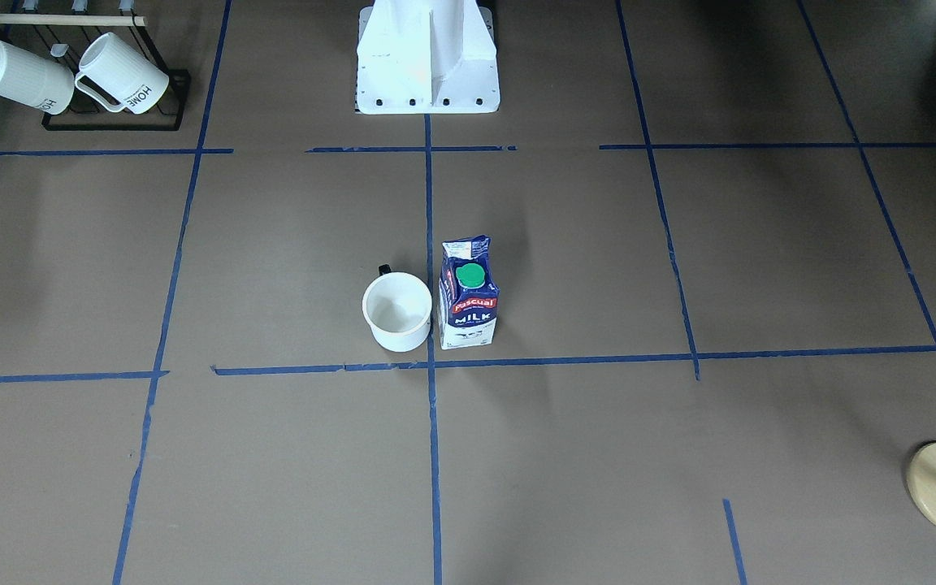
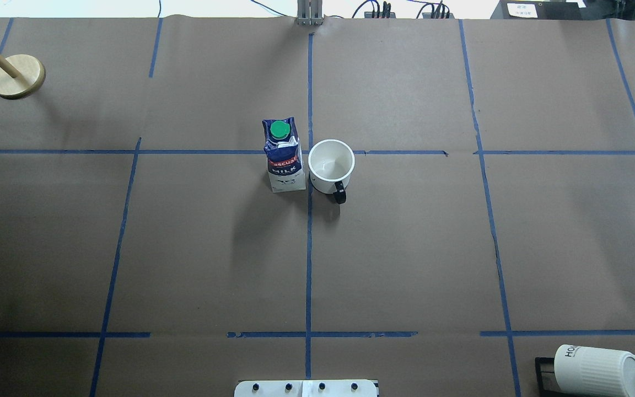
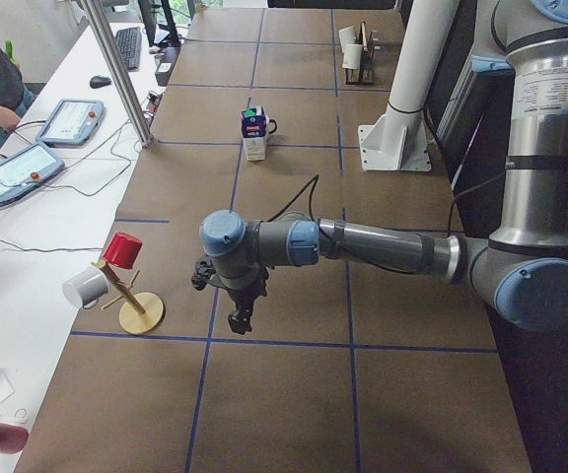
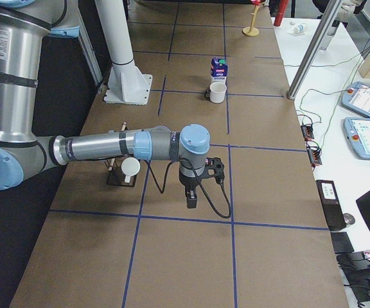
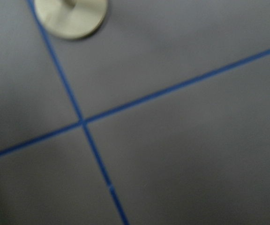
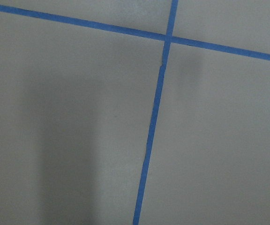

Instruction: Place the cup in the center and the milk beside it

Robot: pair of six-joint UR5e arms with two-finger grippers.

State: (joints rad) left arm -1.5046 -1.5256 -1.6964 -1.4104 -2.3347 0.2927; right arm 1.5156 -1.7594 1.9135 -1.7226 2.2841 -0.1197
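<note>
The white cup (image 1: 396,313) with a dark handle stands upright just beside the center tape crossing (image 1: 431,365); its smiley face does not show. The blue and white milk carton (image 1: 468,296) with a green cap stands upright right next to it, across the tape line. In the overhead view the milk (image 2: 283,160) is left of the cup (image 2: 331,165). My left gripper (image 3: 240,317) hangs over the table's left end, far from both. My right gripper (image 4: 191,199) hangs over the right end. I cannot tell whether either is open or shut.
A black rack (image 1: 110,106) holds two ribbed "HOME" mugs (image 1: 123,73) at my right rear. A wooden mug tree (image 3: 141,310) with a red cup and a grey mug stands at the far left; its base (image 5: 71,16) shows in the left wrist view. The white robot base (image 1: 427,57) is behind the centre.
</note>
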